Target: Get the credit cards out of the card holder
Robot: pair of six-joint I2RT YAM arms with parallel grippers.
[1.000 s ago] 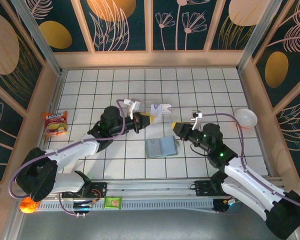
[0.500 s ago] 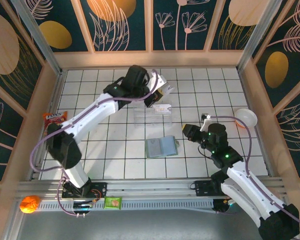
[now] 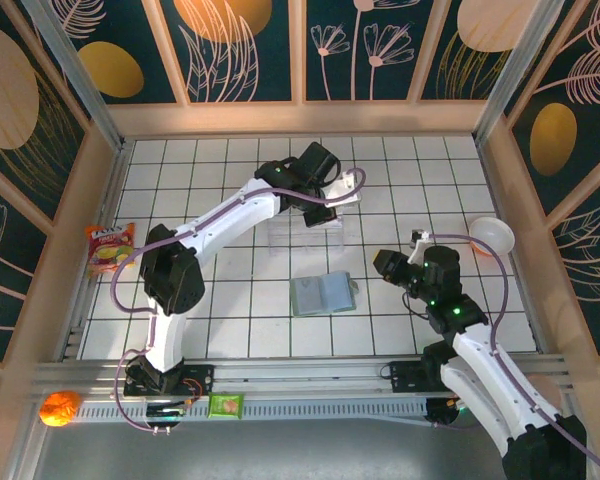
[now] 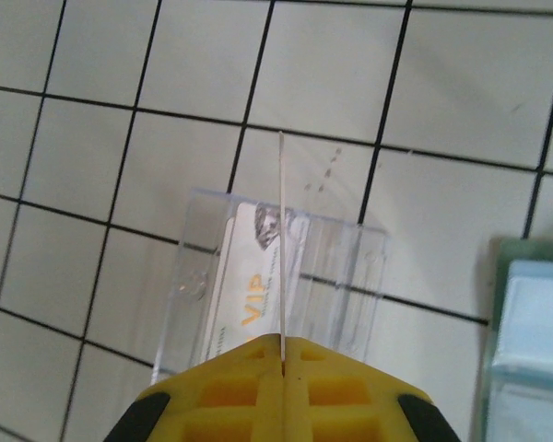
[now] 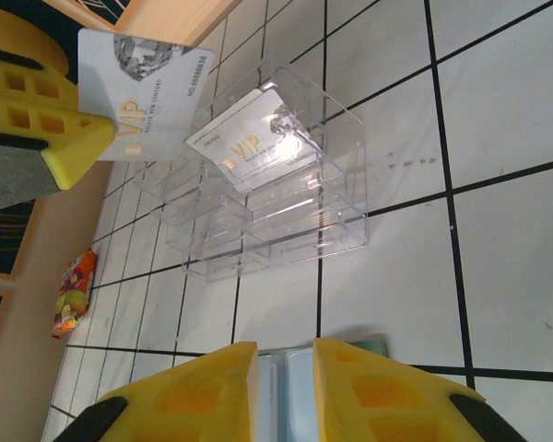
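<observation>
From the left wrist, see the credit card (image 4: pixel 281 239) edge-on, a bare thin line; cannot read its face. Lose the roots of the left gripper (image 4: pixel 283 343) fingers to the bottom edge, and behind those fingers the near part of the clear tray (image 4: pixel 350 276). Catch just a strip of the card holder (image 4: pixel 535 341), cut by the right edge. From the right wrist, find the card holder mostly behind the right gripper (image 5: pixel 286 352), fingers cut by the bottom edge. Cannot read the snack packet (image 5: pixel 74 295), small and blurred at the left. From above, cannot make out the left gripper's fingertips under wrist and cable.
</observation>
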